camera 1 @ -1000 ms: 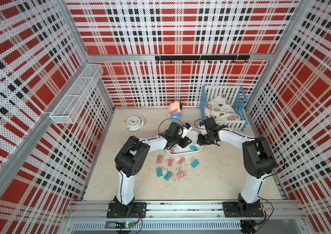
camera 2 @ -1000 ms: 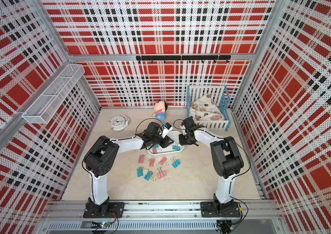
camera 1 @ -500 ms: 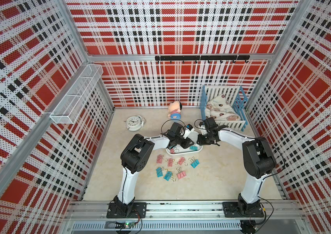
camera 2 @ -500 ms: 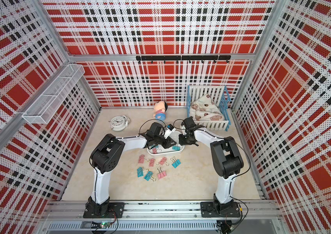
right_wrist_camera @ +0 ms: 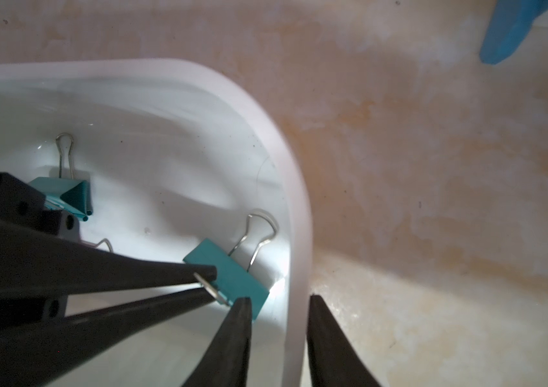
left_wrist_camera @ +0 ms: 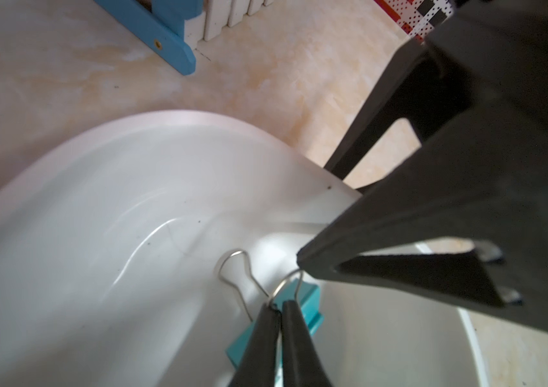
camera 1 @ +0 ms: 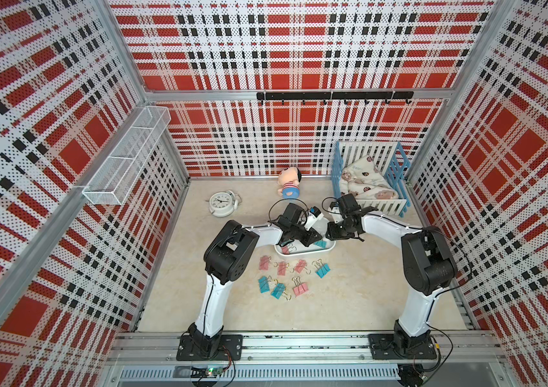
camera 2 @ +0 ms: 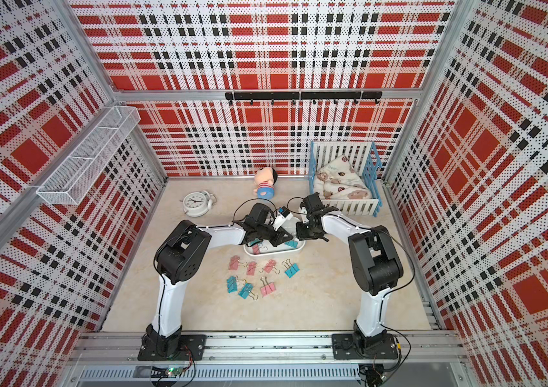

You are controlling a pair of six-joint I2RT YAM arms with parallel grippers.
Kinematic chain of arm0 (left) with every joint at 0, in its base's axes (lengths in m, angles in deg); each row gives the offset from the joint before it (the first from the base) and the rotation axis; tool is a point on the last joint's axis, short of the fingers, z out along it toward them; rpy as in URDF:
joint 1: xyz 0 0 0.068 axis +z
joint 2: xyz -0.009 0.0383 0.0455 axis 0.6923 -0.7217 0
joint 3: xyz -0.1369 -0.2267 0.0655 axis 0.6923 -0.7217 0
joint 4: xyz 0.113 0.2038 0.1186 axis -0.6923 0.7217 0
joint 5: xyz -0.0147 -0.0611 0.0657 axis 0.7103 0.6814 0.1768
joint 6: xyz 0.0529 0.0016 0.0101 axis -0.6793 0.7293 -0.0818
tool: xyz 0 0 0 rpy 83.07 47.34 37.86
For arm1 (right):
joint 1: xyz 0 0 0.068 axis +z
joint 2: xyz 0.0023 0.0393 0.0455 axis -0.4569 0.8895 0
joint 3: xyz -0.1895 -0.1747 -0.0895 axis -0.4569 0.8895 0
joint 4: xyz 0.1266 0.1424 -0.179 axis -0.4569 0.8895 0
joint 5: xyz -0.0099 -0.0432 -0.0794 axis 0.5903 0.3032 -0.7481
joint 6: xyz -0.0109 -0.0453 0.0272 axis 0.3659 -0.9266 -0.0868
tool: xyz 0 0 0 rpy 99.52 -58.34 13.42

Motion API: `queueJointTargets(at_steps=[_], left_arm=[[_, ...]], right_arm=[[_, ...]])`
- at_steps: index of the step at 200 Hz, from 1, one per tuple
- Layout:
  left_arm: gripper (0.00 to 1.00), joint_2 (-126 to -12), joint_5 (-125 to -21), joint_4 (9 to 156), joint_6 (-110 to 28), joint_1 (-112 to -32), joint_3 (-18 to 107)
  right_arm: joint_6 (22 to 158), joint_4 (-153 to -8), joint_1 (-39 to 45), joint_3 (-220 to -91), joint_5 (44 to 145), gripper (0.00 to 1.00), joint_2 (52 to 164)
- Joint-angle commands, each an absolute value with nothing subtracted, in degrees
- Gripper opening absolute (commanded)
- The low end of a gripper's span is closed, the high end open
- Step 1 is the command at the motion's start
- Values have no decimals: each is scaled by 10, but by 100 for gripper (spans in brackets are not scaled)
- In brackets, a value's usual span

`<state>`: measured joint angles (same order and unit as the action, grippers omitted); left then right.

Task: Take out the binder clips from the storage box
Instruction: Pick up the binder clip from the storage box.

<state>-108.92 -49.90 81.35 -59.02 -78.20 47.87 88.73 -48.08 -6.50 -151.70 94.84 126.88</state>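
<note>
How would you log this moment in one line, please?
left gripper: shut on teal binder clip by wire handle, inside storage box | right gripper: part open astride storage box rim | on table: seven binder clips

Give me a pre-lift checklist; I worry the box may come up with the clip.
1. Grip: the left gripper is shut on the wire handle of the teal clip: ok.
2. Box held down: the right gripper is part open astride the wall of the storage box, one finger inside and one outside: not yet.
3. Clearance between the held clip and the right gripper's inner finger: cannot tell; they overlap in the right wrist view.
4. The second teal clip lies apart from the held one: ok.
5. Bare table beside the clips already out: ok.
</note>
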Motion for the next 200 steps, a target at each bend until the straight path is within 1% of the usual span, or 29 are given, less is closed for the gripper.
queueJointTargets(at_steps=[1,14,64,124,150,200], left_arm=[[4,-1091,-474,775,-580,-774,469],[0,-1084,-473,767,-576,-770,460],[0,-1028,-478,739,-566,-761,418],[0,-915,-507,736,-564,-761,359],[0,-868,-522,757,-570,-778,340],[0,-788,-582,808,-570,-843,279]], right_arm=[[887,-482,-70,-1521,949,35,1270],[887,-483,-70,-1521,949,35,1270],[888,-481,-70,-1522,948,35,1269],[888,-481,-70,-1522,948,35,1269],[888,-480,-70,-1522,949,35,1269],[887,-480,-70,-1520,948,35,1268]])
